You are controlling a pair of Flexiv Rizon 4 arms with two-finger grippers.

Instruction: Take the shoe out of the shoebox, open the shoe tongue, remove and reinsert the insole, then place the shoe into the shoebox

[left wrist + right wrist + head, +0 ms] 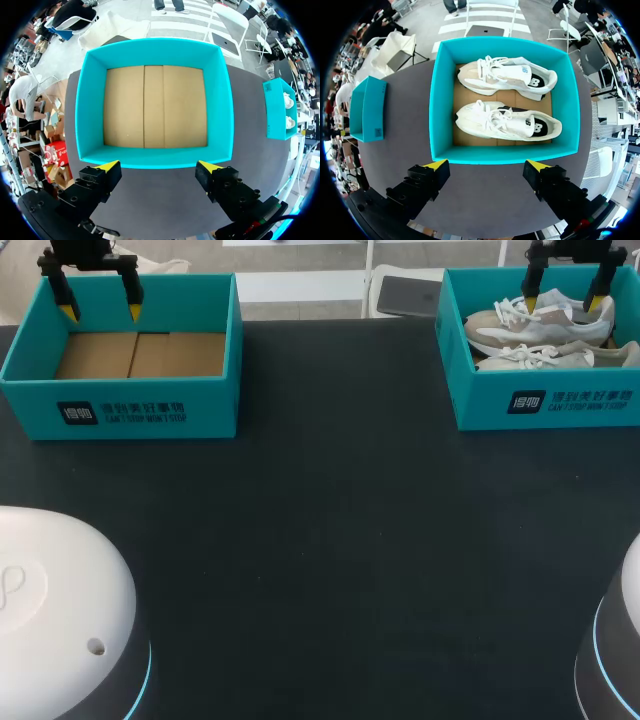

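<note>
The right shoebox (548, 405) sits at the far right corner of the dark table (330, 540). Two pale shoes lie side by side on its cardboard floor, the far shoe (507, 75) along the back wall and the near shoe (507, 122) just beside it, both with toes toward the left shoebox (120, 410). The right claw (563, 305) hangs over this box, released, its yellow-tipped fingers spread wide with nothing between them. It appears clear of the shoes, though its height is hard to judge. The left claw (101, 312) is likewise released and hangs over the left shoebox, which shows a bare cardboard floor.
</note>
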